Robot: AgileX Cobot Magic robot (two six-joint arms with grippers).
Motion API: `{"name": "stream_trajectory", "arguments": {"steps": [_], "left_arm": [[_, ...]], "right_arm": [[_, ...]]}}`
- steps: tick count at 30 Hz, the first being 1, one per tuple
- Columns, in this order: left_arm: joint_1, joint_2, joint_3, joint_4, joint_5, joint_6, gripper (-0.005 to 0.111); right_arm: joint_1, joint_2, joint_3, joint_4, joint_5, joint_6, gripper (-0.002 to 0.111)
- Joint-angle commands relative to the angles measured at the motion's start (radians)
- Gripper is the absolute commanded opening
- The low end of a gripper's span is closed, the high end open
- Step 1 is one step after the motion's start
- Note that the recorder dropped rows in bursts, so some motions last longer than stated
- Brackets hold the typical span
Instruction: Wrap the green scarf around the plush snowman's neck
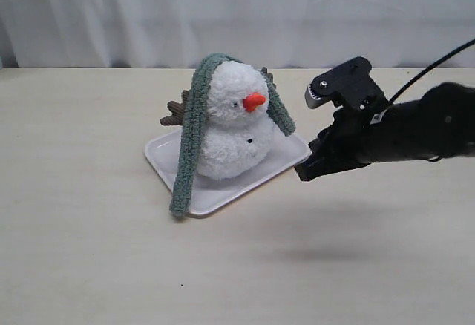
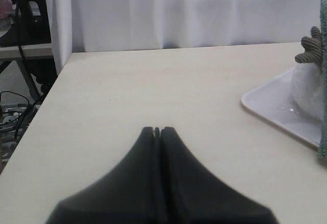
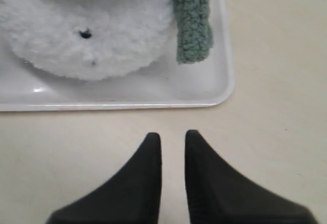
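Observation:
The plush snowman point(image 1: 231, 125) stands upright on a white tray point(image 1: 223, 191), orange nose to the right. The green scarf point(image 1: 190, 136) lies draped over the top of its head: one long end hangs down its left side past the tray's front edge, a shorter end point(image 1: 280, 113) hangs on the right. My right gripper point(image 1: 303, 171) hovers just off the tray's right corner, open with a narrow gap and nothing in it. In the right wrist view the short scarf end point(image 3: 193, 22) and snowman body point(image 3: 87, 29) lie beyond the fingertips point(image 3: 152, 142). My left gripper point(image 2: 157, 131) is shut and empty, far from the tray.
The tray's corner point(image 2: 276, 109) and a brown twig arm point(image 2: 309, 50) show at the edge of the left wrist view. The table's left edge point(image 2: 46, 96) drops to cables and a stand. A white curtain point(image 1: 237, 13) hangs behind the table.

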Motion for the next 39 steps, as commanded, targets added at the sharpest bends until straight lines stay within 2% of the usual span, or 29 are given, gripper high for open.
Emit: {"name": "stream_trajectory", "arguments": {"steps": [1, 7, 12, 15, 22, 24, 30, 39], "left_arm": [[0.0, -0.003, 0.003, -0.002, -0.013, -0.002, 0.0], [0.0, -0.003, 0.003, -0.002, -0.013, -0.002, 0.0], [0.0, -0.003, 0.003, -0.002, -0.013, -0.002, 0.0], [0.0, -0.003, 0.003, -0.002, -0.013, -0.002, 0.0], [0.0, -0.003, 0.003, -0.002, -0.013, -0.002, 0.0], [0.0, -0.003, 0.003, -0.002, -0.013, -0.002, 0.0], [0.0, -0.003, 0.003, -0.002, -0.013, -0.002, 0.0], [0.0, -0.003, 0.003, -0.002, -0.013, -0.002, 0.0]], "right_arm": [[-0.032, 0.045, 0.019, -0.006, -0.139, 0.081, 0.004], [-0.119, 0.203, -0.162, 0.018, 0.038, 0.126, 0.004], [-0.138, 0.31, -0.258, 0.123, 0.066, 0.079, 0.004], [-0.138, 0.364, -0.302, 0.187, 0.119, -0.015, 0.004], [-0.138, 0.449, -0.352, 0.625, 0.128, -0.454, 0.004], [-0.138, 0.479, -0.387, 0.703, 0.128, -0.506, 0.004], [-0.138, 0.54, -0.42, 0.658, 0.16, -0.468, 0.004], [-0.138, 0.538, -0.42, 0.488, 0.377, -0.326, 0.004]]}}
